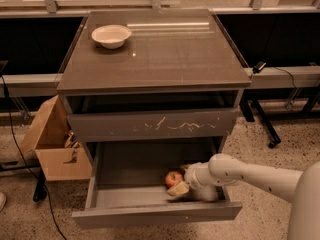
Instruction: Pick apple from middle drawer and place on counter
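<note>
The middle drawer point(156, 213) is pulled out below the scratched drawer front point(152, 124). A small red apple point(173, 178) lies on its tray, right of centre. My gripper point(181, 182) reaches in from the right, low inside the drawer, right at the apple. One pale fingertip point(179, 189) shows just in front of and below the apple; the other side of the apple is hidden. The counter point(155, 54) is the glossy dark top of the cabinet.
A white bowl point(111, 35) stands at the counter's back left. An open cardboard box point(52, 141) sits on the floor left of the cabinet. Cables and a dark rail run behind. My white arm point(260, 176) crosses the drawer's right side.
</note>
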### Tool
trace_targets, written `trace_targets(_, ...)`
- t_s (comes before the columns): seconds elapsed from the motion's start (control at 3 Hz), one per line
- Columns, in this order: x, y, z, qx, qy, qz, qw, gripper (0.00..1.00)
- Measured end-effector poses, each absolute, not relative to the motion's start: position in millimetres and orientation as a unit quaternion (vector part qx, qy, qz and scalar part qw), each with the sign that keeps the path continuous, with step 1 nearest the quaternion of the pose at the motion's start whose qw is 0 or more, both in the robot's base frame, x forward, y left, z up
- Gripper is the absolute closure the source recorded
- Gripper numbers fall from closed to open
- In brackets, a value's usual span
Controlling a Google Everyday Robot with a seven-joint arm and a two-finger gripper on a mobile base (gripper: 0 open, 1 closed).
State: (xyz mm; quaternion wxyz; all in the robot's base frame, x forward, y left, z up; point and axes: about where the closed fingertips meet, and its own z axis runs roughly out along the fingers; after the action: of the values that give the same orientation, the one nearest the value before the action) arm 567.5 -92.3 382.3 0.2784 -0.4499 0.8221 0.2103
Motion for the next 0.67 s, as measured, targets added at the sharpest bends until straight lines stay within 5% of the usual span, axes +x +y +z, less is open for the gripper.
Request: trace_targets(0.67,562,-81,393,-0.461,0.804,0.224,0.3,0.74)
